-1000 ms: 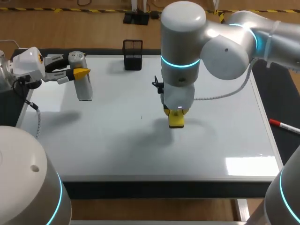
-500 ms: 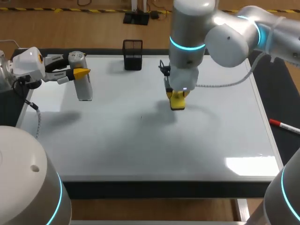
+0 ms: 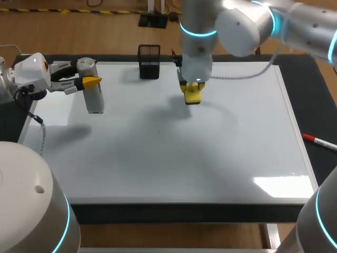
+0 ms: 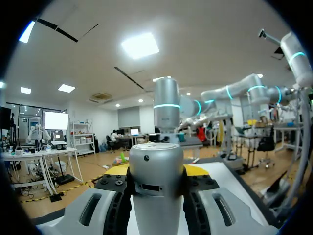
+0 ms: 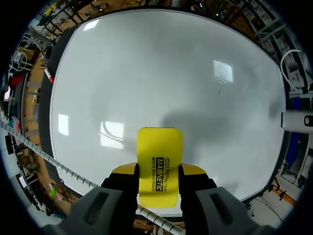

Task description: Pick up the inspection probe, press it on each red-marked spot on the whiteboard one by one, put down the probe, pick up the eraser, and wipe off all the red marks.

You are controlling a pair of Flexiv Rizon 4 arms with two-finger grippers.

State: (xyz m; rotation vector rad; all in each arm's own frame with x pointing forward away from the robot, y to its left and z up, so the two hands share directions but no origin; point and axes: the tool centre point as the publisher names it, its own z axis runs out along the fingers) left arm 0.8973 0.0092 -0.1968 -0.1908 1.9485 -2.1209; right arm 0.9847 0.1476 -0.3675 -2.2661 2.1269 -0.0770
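Over the last second the right arm (image 3: 239, 23) has drawn back from the middle of the whiteboard (image 3: 158, 168) toward its far edge, taking the eraser (image 3: 192, 95) with it. The left arm and its load have not moved.

The right claw (image 3: 192, 93) is closed on the yellow eraser, one yellow tip against each long side. From the right wrist the eraser (image 5: 159, 161) stands out ahead of the right claw (image 5: 159, 171), its printed face toward the camera, with the whiteboard (image 5: 146, 68) spread beyond it. In the head view the eraser sits over the far part of the board, a little nearer than and to the right of the black holder (image 3: 149, 61) at the board's far edge. It is held clear of the surface.

The left claw (image 3: 84, 83) is clamped on the inspection probe (image 3: 94, 99), a grey cylinder held upright over the board's far left corner. From the left wrist the inspection probe (image 4: 156, 191) fills the gap in the left claw (image 4: 156, 171), with a yellow tip on either side.

A small dark speck (image 3: 158, 132) marks the board near its middle. A red-and-white marker pen (image 3: 318, 140) lies on the dark desk (image 3: 316, 89), just off the board's right edge.
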